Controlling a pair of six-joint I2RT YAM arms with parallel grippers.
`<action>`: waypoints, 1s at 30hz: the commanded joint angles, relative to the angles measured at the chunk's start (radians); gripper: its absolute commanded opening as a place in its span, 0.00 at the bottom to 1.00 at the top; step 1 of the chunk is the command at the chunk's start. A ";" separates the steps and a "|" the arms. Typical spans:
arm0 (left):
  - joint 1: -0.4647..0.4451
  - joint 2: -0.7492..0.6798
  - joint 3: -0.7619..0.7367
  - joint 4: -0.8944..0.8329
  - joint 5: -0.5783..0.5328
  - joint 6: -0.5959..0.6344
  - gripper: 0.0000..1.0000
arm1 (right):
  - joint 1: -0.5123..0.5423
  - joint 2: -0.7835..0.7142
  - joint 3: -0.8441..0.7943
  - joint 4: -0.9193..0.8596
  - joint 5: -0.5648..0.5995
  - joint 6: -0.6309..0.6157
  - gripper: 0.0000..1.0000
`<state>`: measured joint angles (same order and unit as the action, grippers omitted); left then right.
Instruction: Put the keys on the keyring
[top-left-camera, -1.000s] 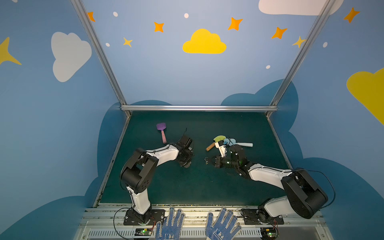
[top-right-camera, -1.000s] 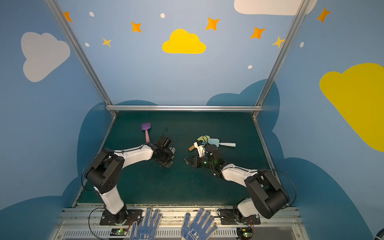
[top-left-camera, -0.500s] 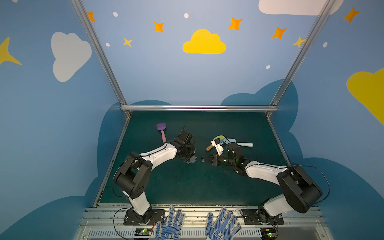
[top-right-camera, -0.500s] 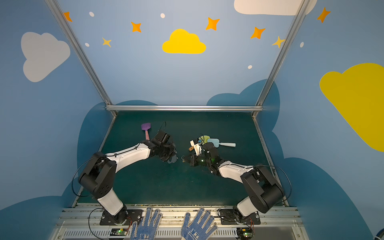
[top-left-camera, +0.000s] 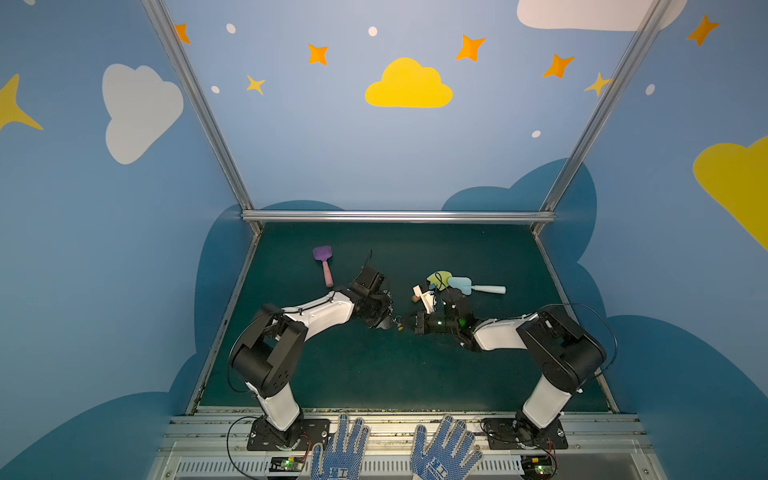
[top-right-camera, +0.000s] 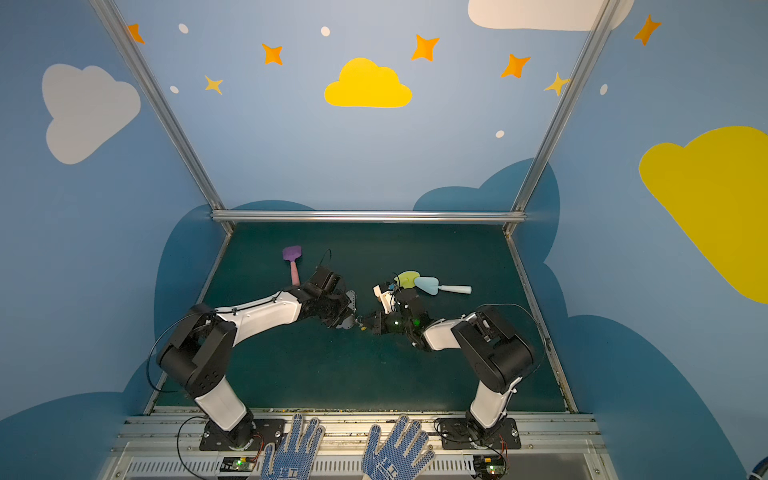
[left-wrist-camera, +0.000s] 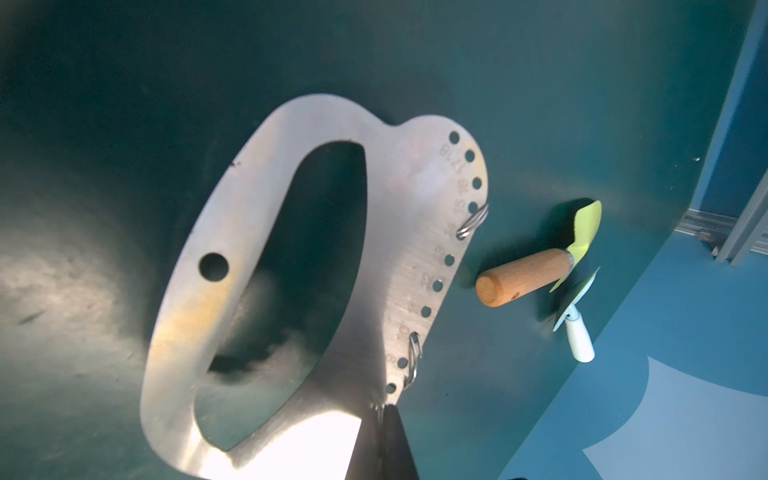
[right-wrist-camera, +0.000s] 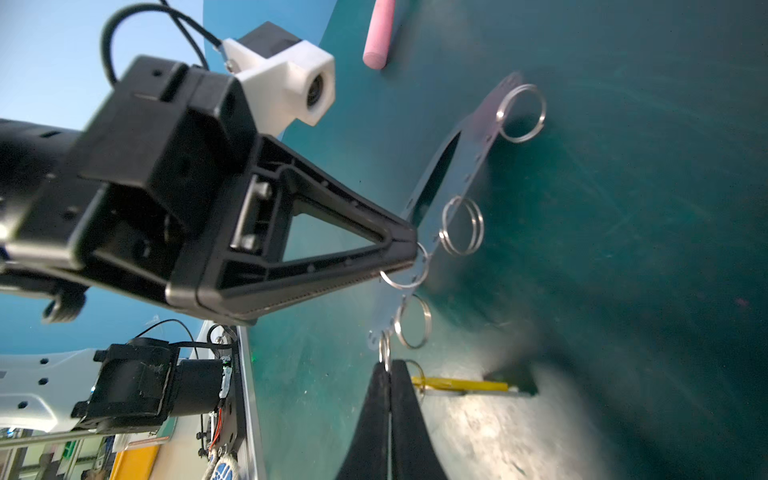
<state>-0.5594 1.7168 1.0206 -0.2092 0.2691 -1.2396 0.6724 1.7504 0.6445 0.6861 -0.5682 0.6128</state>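
Keyring (left-wrist-camera: 407, 249) — one plate, at least four rings (right-wrist-camera: 461, 226) — pinched by closed left claw (right-wrist-camera: 411, 249); closed right claw (right-wrist-camera: 388, 374) grips the keys (right-wrist-camera: 457, 384).

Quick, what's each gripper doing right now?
Left gripper: closed on the keyring's edge.
Right gripper: closed, pinching the keys by their ring.

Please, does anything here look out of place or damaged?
Nothing looks damaged or spilled. Only odd: the blades of the yellow-green shovel and the blue shovel overlap on the mat, beyond the right tool.
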 joint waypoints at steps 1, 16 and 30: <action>-0.002 0.013 -0.007 0.031 0.010 -0.015 0.04 | 0.013 0.041 0.013 0.082 -0.015 0.001 0.00; -0.004 0.017 -0.022 0.054 0.029 -0.029 0.04 | 0.020 0.095 0.009 0.140 0.051 0.005 0.00; -0.002 0.032 -0.008 0.041 0.053 -0.026 0.04 | 0.021 0.036 0.013 0.073 0.107 -0.082 0.00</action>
<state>-0.5606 1.7355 1.0092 -0.1604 0.3138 -1.2694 0.6891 1.8038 0.6468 0.7872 -0.4782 0.5636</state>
